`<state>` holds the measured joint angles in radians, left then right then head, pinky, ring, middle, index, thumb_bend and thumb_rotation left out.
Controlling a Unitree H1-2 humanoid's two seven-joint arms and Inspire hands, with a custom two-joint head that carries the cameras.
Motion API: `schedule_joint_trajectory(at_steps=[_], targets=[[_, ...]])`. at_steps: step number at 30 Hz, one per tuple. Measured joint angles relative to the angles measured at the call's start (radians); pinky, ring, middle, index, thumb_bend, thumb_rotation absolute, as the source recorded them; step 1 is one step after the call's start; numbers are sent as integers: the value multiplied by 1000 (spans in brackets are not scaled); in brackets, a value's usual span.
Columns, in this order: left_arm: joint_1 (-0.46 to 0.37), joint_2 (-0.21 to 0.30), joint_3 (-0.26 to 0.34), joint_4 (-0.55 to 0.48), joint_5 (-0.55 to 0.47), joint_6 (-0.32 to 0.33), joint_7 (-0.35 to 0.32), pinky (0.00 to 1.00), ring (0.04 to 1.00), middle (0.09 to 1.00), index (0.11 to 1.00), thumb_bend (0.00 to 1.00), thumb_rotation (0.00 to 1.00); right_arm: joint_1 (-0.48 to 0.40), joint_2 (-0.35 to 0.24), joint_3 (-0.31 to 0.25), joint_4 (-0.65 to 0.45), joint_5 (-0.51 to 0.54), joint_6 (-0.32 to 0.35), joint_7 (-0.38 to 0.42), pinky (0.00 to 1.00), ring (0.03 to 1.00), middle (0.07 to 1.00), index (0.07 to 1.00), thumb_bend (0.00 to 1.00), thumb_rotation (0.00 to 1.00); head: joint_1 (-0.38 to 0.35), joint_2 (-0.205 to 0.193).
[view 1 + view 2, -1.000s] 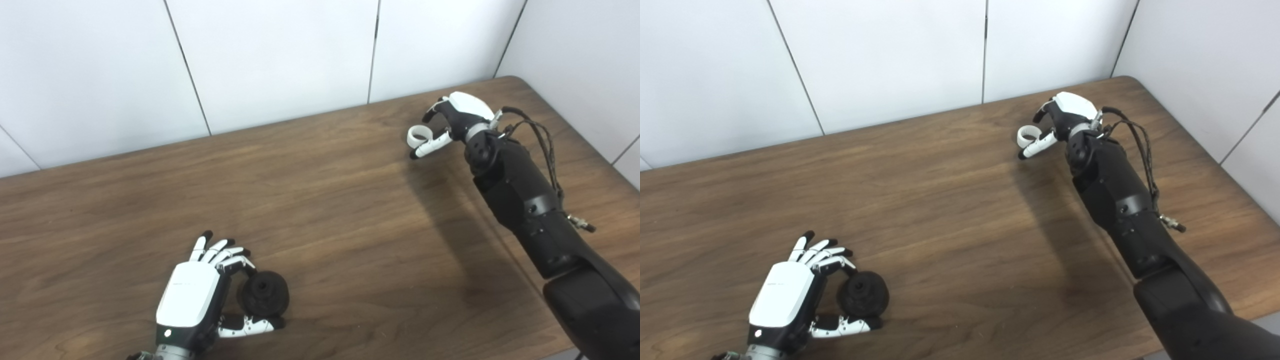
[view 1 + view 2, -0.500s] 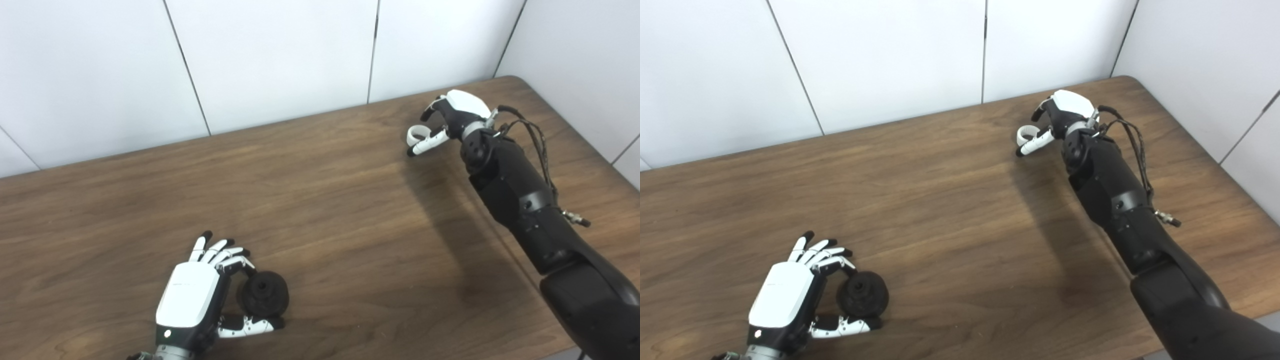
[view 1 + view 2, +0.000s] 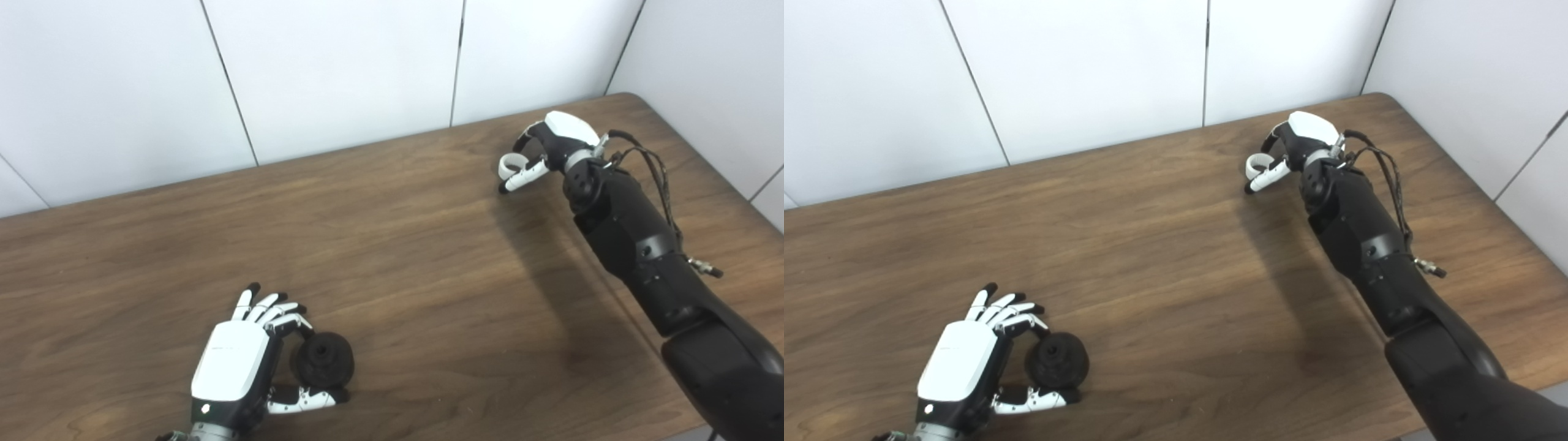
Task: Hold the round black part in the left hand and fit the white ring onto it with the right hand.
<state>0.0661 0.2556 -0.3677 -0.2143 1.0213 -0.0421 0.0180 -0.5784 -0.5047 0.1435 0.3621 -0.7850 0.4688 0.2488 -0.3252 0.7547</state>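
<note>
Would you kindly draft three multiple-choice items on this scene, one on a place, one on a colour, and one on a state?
1. Where is the white ring?
A. at the far right of the table, at the right robot hand
B. beside the round black part
C. on the floor

2. What colour is the part at the left robot hand?
A. white
B. black
C. red

3. Is the ring fitted on the black part?
A. yes, fully
B. halfway
C. no, they are far apart

Answers: 1 A, the ring sits between the right hand's thumb and fingers near the far right corner. 2 B, it is a dark round piece. 3 C, bare table separates them.
</note>
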Motion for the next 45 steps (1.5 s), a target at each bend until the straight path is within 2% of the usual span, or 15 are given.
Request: schedule_joint_trajectory(at_steps=[27,28,30,35,37,39,45], targets=[[1,-2,0,-2,0,3,-3,1000,872,765,484,525,55,1,-3,-3,2,14,0,0,1000,982,897,574,843,259,-5,6],[1,-2,0,-2,0,3,-3,1000,872,766,484,525,55,1,-3,-3,2,15,0,-1,1000,974,886,524,655,197,-3,6],[1,-2,0,-2,0,3,-3,1000,873,767,484,525,56,1,-2,-5,2,25,0,-7,1000,971,872,498,559,164,-3,6],[1,-2,-1,-3,1,4,-5,1000,878,768,484,525,56,6,2,-20,2,66,-5,-63,999,964,834,485,525,133,-2,6],[1,-2,-1,-4,1,4,-5,1000,877,768,484,525,55,13,3,-21,0,79,-4,-83,963,959,842,484,524,130,-3,6],[1,-2,-1,-4,1,5,-5,1000,878,768,484,525,55,18,4,-22,-4,83,-3,-90,930,947,835,484,524,130,-3,6],[2,-3,-1,-4,1,5,-5,1000,876,766,484,525,56,25,2,-23,-12,90,-3,-91,952,934,822,484,523,130,-2,8]])
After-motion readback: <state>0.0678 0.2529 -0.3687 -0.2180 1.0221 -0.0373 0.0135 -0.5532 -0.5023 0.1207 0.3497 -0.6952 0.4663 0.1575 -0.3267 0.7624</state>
